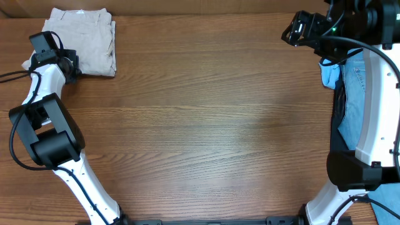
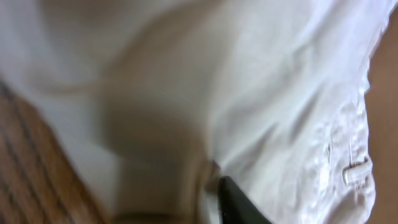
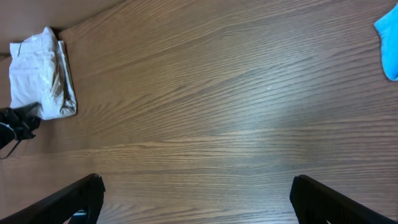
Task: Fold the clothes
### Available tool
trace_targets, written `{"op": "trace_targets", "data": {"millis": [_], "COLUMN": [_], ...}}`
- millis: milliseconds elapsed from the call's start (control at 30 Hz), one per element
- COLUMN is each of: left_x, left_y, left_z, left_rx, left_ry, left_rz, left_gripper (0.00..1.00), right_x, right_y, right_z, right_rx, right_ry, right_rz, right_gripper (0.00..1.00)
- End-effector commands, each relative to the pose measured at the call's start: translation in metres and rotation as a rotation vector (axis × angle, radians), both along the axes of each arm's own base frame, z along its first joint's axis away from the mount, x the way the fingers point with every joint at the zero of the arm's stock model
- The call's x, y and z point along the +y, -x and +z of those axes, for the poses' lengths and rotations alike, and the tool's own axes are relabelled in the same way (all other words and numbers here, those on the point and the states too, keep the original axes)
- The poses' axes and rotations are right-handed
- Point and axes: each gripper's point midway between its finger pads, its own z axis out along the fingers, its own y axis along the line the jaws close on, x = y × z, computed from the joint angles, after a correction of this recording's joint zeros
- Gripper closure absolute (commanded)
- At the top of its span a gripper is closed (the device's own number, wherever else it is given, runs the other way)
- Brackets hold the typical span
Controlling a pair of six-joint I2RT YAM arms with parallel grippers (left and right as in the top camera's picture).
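Observation:
The pale beige garment (image 1: 81,39) lies folded in a compact stack at the table's far left corner. It also shows small in the right wrist view (image 3: 40,74). My left gripper (image 1: 72,65) is at the stack's near left edge. In the left wrist view the cream cloth (image 2: 280,93) fills the frame, blurred and very close. One black finger (image 2: 233,202) shows near the centre, pressed against a fold, and the other finger is hidden by cloth. My right gripper (image 1: 291,31) is open and empty, raised at the far right; its fingers frame bare wood (image 3: 196,183).
A small light-blue cloth (image 1: 329,74) lies at the right edge, also seen in the right wrist view (image 3: 388,46). Blue denim jeans (image 1: 355,94) lie beside the right arm's base. The wooden table (image 1: 206,125) stretches between the arms.

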Motion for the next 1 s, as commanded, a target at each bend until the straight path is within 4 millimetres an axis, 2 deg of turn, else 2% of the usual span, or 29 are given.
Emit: {"op": "trace_targets", "data": {"millis": [0,167,333,500,667,833,967], "left_x": [-0.017,-0.025,-0.026,-0.029,-0.020,-0.017,-0.026], "left_y": [-0.003,0.004,0.007,0.020,0.045,0.073,0.089], "left_z": [-0.012,-0.014,0.005,0.035,0.067,0.115,0.162], "left_rx": [0.004,0.034,0.037,0.049,0.110,0.128,0.090], "left_ry": [0.037,0.074,0.016,0.007,-0.057,-0.121,-0.193], "left_rz": [-0.076,-0.108,-0.178,-0.177,-0.118,-0.078,-0.166], "left_gripper": [0.60,0.53,0.48,0.44,0.44,0.45,0.51], "right_x": [0.002,0.002,0.002,0.002,0.002,0.002,0.003], "right_y": [0.001,0.001,0.001,0.001,0.001,0.001,0.003], "right_z": [0.000,0.001,0.001,0.001,0.001,0.001,0.005], "right_rx": [-0.004,-0.003,-0.003,-0.003,-0.004,-0.005,-0.007], "right_ry": [0.009,0.008,0.008,0.007,0.007,0.006,-0.011], "right_rz": [0.006,0.002,0.002,0.003,0.003,0.001,-0.017], "right_gripper": [0.00,0.00,0.00,0.00,0.00,0.00,0.00]}}
